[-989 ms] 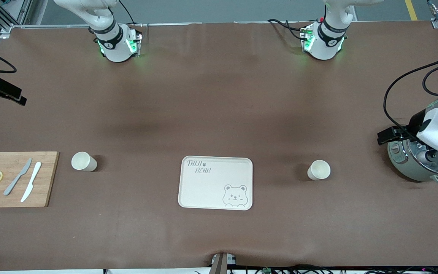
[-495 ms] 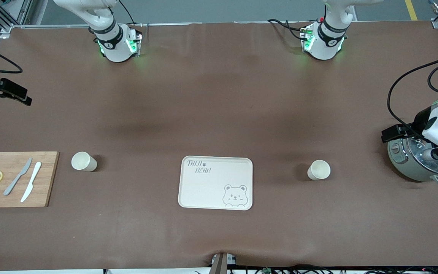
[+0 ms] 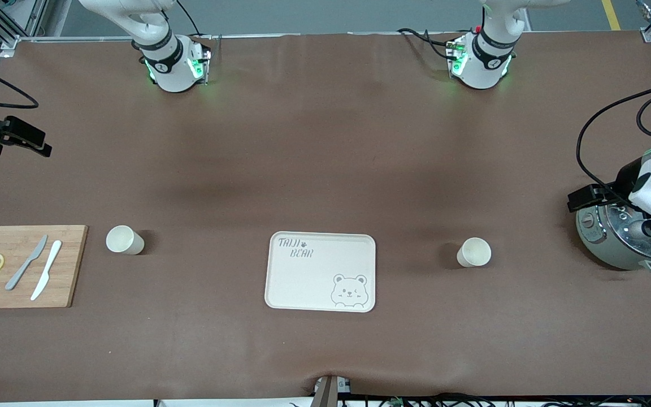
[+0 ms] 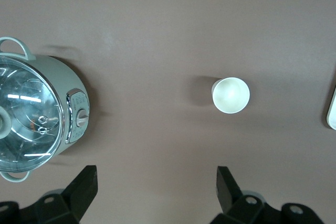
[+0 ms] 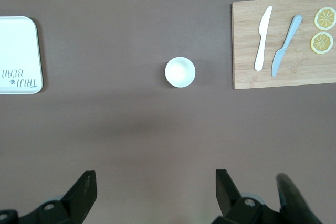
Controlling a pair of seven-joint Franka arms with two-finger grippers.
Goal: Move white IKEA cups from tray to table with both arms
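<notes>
Matt cups point(image 3: 474, 252), wooden board point(image 3: 23, 265)

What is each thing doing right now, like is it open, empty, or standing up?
Cup by the cutting board: upright, empty.
Cup by the pot: upright, empty.
Tray: flat, nothing on it.
Pot: lid on.
Left gripper: open, holding nothing.
Right gripper: open, holding nothing.

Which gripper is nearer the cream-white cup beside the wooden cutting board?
Right. The right gripper hangs open above the table toward the right arm's end, with that cream-white cup in its wrist view. The left gripper hangs open beside the grey-green pot at the left arm's end.
</notes>
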